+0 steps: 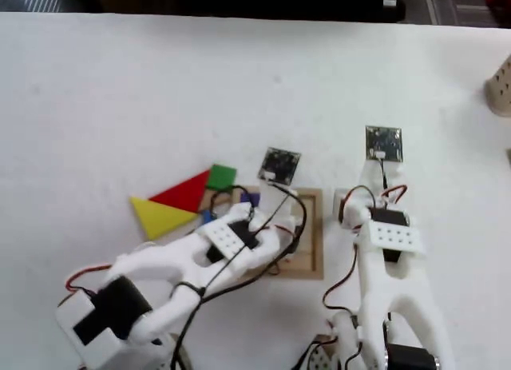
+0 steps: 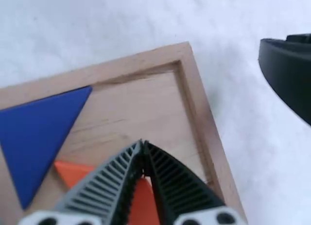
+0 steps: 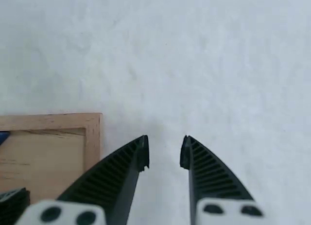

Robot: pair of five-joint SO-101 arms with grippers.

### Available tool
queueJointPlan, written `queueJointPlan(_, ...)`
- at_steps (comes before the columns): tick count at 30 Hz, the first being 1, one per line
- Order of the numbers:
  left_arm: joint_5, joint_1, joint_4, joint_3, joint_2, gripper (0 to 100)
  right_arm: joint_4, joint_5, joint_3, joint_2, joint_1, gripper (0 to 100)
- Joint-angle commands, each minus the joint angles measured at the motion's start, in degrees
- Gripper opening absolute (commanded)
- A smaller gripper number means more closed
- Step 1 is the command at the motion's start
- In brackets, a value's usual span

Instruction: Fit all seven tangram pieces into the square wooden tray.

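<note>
Inside the tray (image 2: 197,98), the left end effector (image 2: 142,146), tips together, is poised over the orange piece (image 2: 73,171), which is best slid flush into the corner. The right end effector (image 3: 164,152) is parted beside the tray.

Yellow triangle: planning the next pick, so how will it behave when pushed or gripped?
The yellow triangle looks flat and rigid, so unlikely to flex or roll. Flush on the table, it may be hard to pinch.

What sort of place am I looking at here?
Probably a robotics lab bench: a white left arm and white right arm, wires exposed, stand at a white table, with a square wooden tray and a red triangle, yellow triangle and green square beside it.
</note>
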Motion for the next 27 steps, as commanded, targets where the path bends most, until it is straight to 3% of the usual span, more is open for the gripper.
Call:
queueJointPlan(1, -1.67, 1.89, 0.18, -0.53, -5.32, 2, -1.27, 1.58, -2.73, -0.22, -0.57, 11.9)
queueJointPlan(9, -1.85, 6.81, 2.73, 2.02, -8.40, 2, -1.27, 1.58, -2.73, -0.22, -0.57, 11.9)
queueJointPlan(27, -2.02, 2.86, 18.46, 3.16, -8.92, 2, -1.27, 1.58, -2.73, -0.22, -0.57, 11.9)
